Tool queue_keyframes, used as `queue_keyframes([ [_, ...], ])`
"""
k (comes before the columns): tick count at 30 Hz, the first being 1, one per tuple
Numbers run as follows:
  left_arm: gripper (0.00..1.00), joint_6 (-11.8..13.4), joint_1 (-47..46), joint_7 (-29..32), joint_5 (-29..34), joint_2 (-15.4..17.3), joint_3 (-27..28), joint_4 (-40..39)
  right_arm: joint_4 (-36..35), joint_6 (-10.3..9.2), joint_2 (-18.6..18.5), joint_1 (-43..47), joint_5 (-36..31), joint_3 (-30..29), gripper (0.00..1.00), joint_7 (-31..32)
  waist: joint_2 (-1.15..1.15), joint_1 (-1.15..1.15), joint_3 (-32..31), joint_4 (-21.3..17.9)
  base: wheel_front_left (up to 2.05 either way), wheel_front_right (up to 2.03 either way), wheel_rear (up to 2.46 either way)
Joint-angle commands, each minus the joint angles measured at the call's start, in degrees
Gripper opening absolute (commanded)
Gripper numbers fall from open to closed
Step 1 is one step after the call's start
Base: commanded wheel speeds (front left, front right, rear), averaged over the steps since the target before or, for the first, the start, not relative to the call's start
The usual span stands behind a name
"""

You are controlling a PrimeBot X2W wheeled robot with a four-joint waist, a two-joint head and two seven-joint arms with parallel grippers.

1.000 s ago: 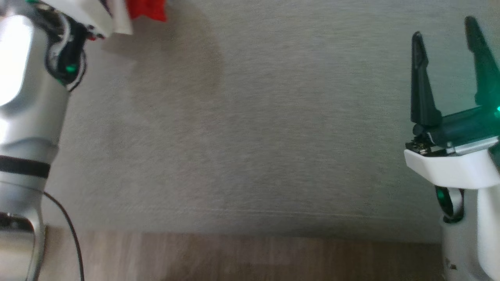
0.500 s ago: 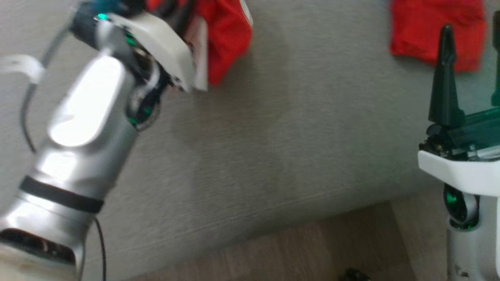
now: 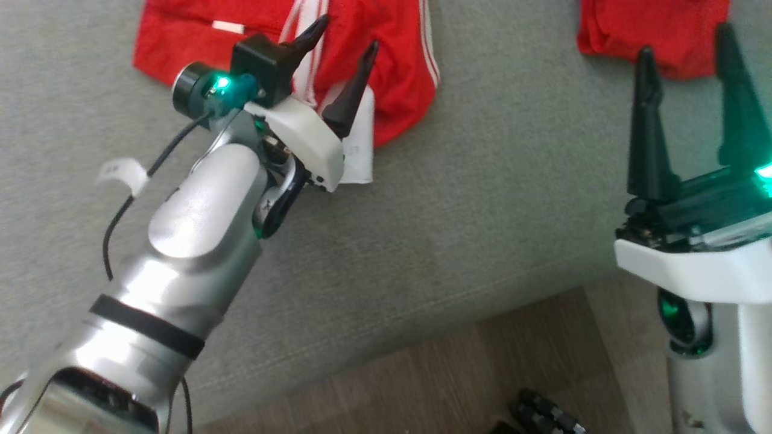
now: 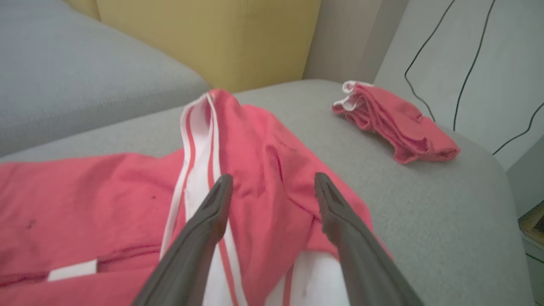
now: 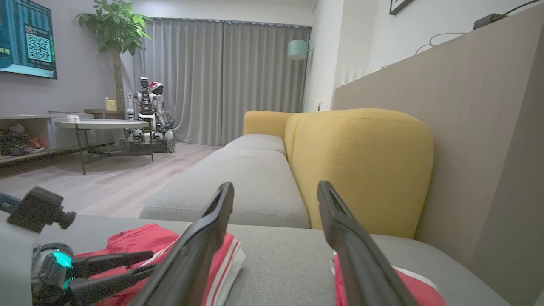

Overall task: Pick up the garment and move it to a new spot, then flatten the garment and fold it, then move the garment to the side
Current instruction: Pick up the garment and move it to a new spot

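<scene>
A red garment [image 3: 398, 72] with white side stripes lies spread and rumpled on the grey sofa seat [image 3: 482, 199]. My left gripper [image 3: 345, 36] hovers over its near edge, open, with nothing between the fingers. In the left wrist view the garment [image 4: 263, 140] fills the space under that open gripper [image 4: 273, 177], its white stripes running between the fingertips. My right gripper [image 3: 684, 42] stands open and empty at the right, apart from the garment. The right wrist view shows the right gripper [image 5: 275, 186] open, with the left gripper [image 5: 151, 260] low on its left over the garment [image 5: 136, 238].
A second, folded red garment [image 3: 651, 30] lies at the seat's far right corner [image 4: 395, 119]. A yellow cushion [image 5: 361, 170] backs the sofa. Wooden floor [image 3: 422, 386] runs along the seat's front edge, with a small dark object [image 3: 543, 413] on it.
The head camera has swung, bringing both garments into sight. My left gripper, shut on the red garment before, has opened and the garment now lies on the seat. The right gripper stays open.
</scene>
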Motion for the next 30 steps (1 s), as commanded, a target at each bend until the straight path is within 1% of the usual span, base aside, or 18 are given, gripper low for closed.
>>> queue_keyframes([
  [1, 1.00, 0.5, 0.1, -1.7, 0.6, 0.8, 1.7, -3.0, -1.2, -0.01, 0.2, -1.1, -0.7, 1.7, 1.00, -0.3, 0.00, 0.00, -2.2, 2.1, 0.00, 0.00, 0.00],
  [2, 1.00, 1.0, 0.9, -2.5, 1.1, 1.1, 1.9, -4.1, -0.6, -0.01, 0.2, -1.0, -0.9, 1.9, 1.00, -0.3, 0.00, 0.00, -3.1, 3.0, 0.00, 0.00, 0.00],
  [3, 1.00, 1.0, 0.9, -2.5, 1.1, 1.1, 1.9, -4.1, -0.6, -0.01, 0.2, -1.0, -0.9, 1.9, 1.00, -0.3, 0.00, 0.00, -3.1, 3.0, 0.00, 0.00, 0.00],
  [5, 1.00, 2.5, 3.2, -3.5, 1.5, 1.6, 2.9, -6.7, 1.0, -0.01, 0.2, -0.6, -1.4, 2.5, 1.00, -0.3, 0.00, 0.00, -4.8, 4.9, 0.00, 0.00, 0.00],
  [8, 1.00, 5.7, 7.5, -3.9, 3.1, 2.7, 5.3, -12.6, 3.6, -0.01, 0.2, 0.2, -1.8, 2.6, 1.00, -0.3, 0.00, 0.00, -7.3, 8.2, 0.00, 0.00, 0.00],
  [13, 1.00, 10.8, 19.3, -4.0, 7.7, 3.9, 12.1, -25.7, 7.1, -0.01, 0.2, 2.0, -2.7, 2.6, 1.00, -0.3, 0.00, 0.00, -11.4, 13.2, 0.00, 0.00, 0.00],
  [14, 1.00, 12.7, 24.6, -4.0, 10.1, 4.2, 15.2, -30.6, 7.9, -0.01, 0.2, 2.5, -3.3, 2.3, 1.00, -0.3, 0.00, 0.00, -12.6, 14.5, 0.00, 0.00, 0.00],
  [16, 1.00, 14.1, 30.0, -4.0, 11.6, 3.5, 18.6, -34.8, 8.4, -0.01, 0.2, 3.1, -3.5, 1.6, 1.00, -0.3, 0.00, 0.00, -13.6, 15.7, 0.00, 0.00, 0.00],
  [19, 1.00, 14.5, 37.0, -4.0, 14.8, 2.4, 22.2, -39.0, 8.9, -0.01, 0.2, 4.7, -4.0, 0.3, 1.00, -0.3, 0.00, 0.00, -15.1, 17.4, 0.00, 0.00, 0.00],
  [21, 1.00, 14.0, 41.1, -4.0, 15.9, 0.8, 24.4, -41.3, 9.1, -0.01, 0.2, 6.3, -4.0, -1.4, 1.00, -0.3, 0.00, 0.00, -16.3, 18.4, 0.00, 0.00, 0.00],
  [26, 1.00, 13.1, 49.2, -4.0, 21.0, -1.6, 27.6, -44.6, 8.9, -0.01, 0.2, 12.3, -3.4, -5.8, 1.00, -0.3, 0.00, 0.00, -20.0, 20.3, 0.00, 0.00, 0.00],
  [28, 1.00, 13.5, 51.9, -4.0, 23.2, -2.2, 28.1, -44.9, 9.4, -0.01, 0.2, 15.2, -3.3, -6.6, 1.00, -0.3, 0.00, 0.00, -21.6, 20.5, 0.00, 0.00, 0.00],
  [30, 1.00, 14.3, 54.3, -4.0, 23.9, -3.0, 29.1, -44.9, 10.0, -0.01, 0.2, 17.4, -2.8, -6.6, 1.00, -0.3, 0.00, 0.00, -22.8, 20.3, 0.00, 0.00, 0.00],
])
